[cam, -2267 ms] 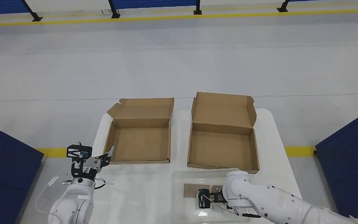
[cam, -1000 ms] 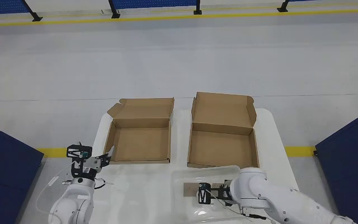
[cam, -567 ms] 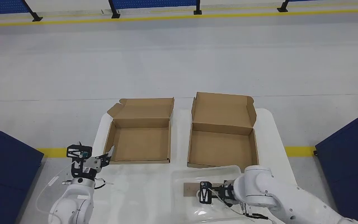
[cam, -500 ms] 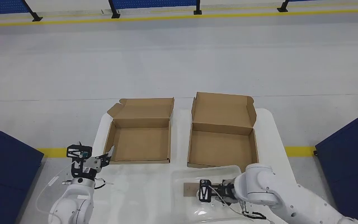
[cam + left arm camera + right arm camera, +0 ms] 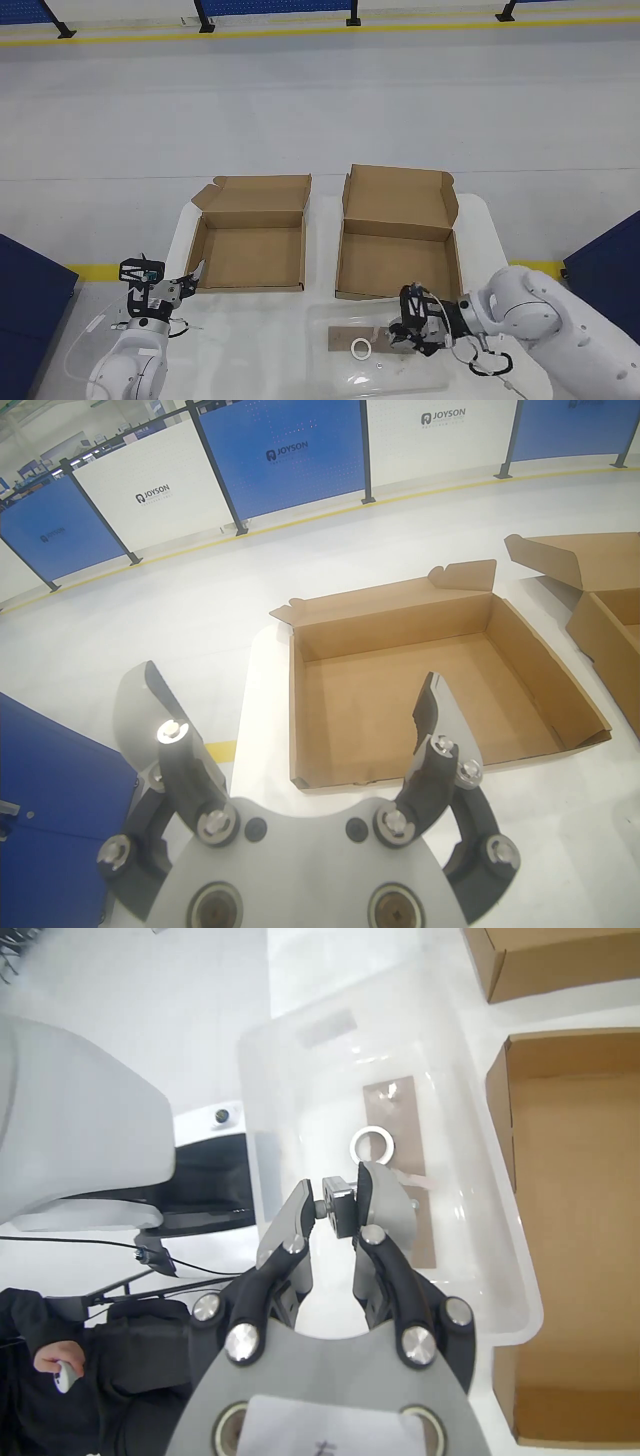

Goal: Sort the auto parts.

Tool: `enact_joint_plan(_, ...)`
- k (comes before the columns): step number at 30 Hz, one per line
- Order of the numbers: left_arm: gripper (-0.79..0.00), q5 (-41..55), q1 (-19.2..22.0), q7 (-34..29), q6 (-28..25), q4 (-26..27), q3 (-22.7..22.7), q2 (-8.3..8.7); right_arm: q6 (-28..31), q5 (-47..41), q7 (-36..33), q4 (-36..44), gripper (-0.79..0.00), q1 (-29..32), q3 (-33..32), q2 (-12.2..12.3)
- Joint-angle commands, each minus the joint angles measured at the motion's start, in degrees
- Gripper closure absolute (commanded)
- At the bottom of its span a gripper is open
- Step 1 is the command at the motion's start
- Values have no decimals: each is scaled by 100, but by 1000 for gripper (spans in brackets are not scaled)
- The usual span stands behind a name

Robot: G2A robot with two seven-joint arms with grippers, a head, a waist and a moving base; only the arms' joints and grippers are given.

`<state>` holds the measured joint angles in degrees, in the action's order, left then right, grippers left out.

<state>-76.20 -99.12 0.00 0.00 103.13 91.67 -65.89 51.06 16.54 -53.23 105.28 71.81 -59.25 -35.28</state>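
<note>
Right pincer (image 5: pixel 333 1188) is clamped on a small metal block (image 5: pixel 337 1215). It has lifted out of the middle of the clear bin (image 5: pixel 522 1258) and backed toward the bin's end, so I'd say one part is picked and headed for a box (image 5: pixel 560 1093) just beside the bin. A white ring (image 5: pixel 372 1144) lies uncovered in the bin. Left pincer (image 5: pixel 290 680) hangs wide open, well apart from the bin, and hasn't budged.

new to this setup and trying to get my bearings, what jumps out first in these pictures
The right gripper is shut on a small metal part over the clear bin, where a white ring lies on a brown strip. Beyond the bin stand two open cardboard boxes, the left box and the right box, both empty. The left gripper hangs open near the left box's front corner.
</note>
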Motion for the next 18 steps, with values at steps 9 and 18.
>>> enact_joint_plan(9, -785, 0, 0, 0, 0, 0, 0, 0, -43, -108, 83, -10, 0, 45, 17, 2)
enact_joint_plan(18, -785, 0, 0, 0, 0, 0, 0, 0, -38, -2602, -38, -664, 0, -116, 327, 96)
